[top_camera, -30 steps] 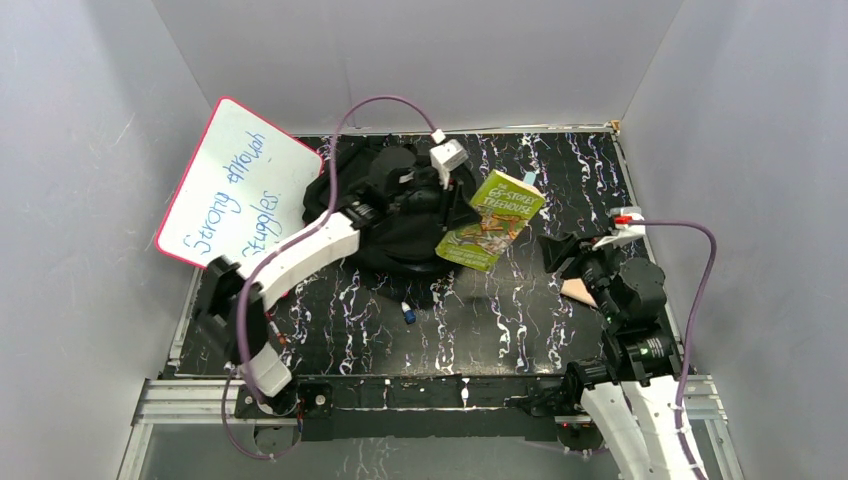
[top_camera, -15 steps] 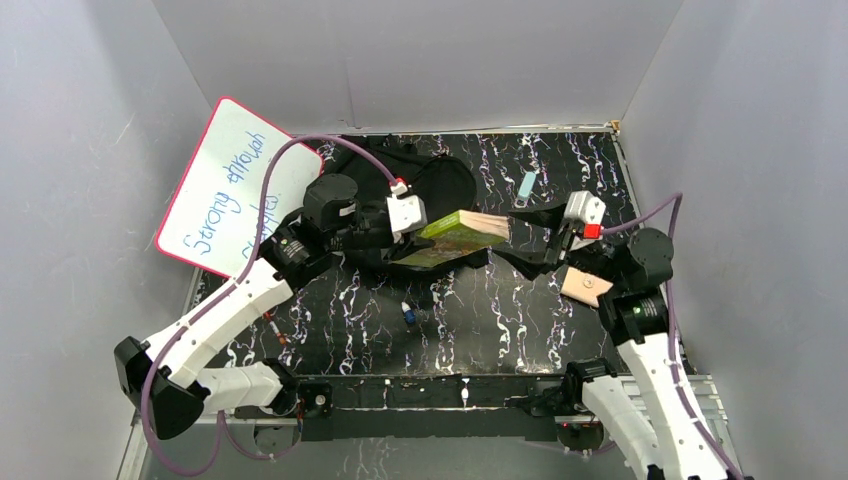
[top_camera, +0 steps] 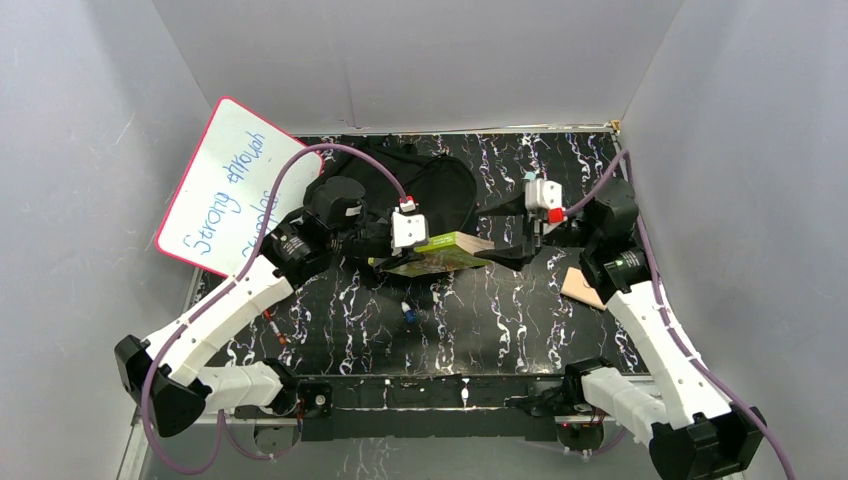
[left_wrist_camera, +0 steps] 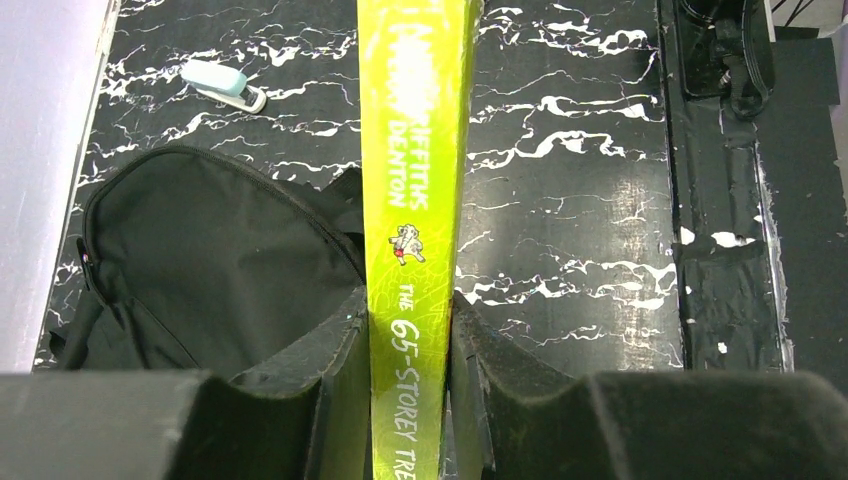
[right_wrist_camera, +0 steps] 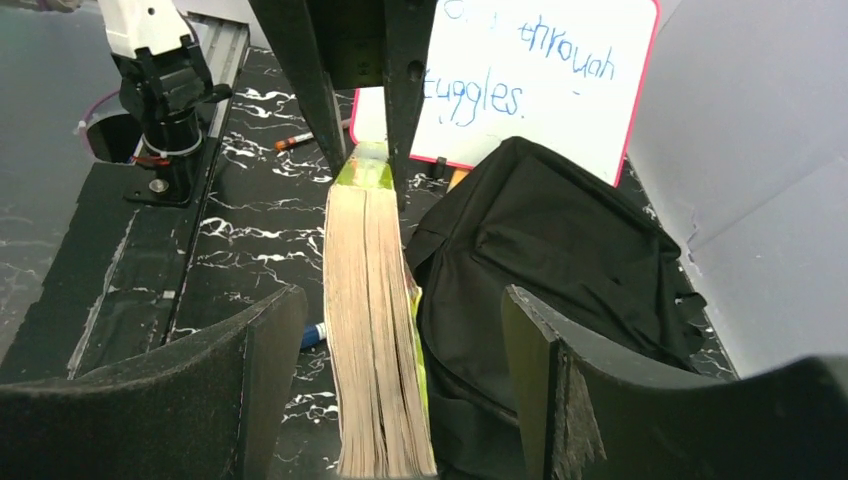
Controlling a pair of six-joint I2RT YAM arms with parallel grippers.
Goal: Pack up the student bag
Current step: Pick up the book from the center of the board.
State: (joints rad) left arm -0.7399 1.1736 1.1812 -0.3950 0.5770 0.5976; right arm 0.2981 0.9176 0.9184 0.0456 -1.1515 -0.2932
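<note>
Left wrist: left end effector [left_wrist_camera: 405, 315] clamps the book [left_wrist_camera: 415, 150], right end effector [right_wrist_camera: 395, 310] gapes untouching around its pages; the student bag [left_wrist_camera: 210, 260], likely limp, wants a rim hold.

Plain grey walls [top_camera: 450, 60] on three sides — black, white-veined tabletop [top_camera: 500, 320] under soft, even light

The book [top_camera: 445, 255] bars the way over the bag [top_camera: 450, 185]'s near side; whiteboard [top_camera: 235, 185] crowds the left; open table [top_camera: 520, 320] in front.
</note>
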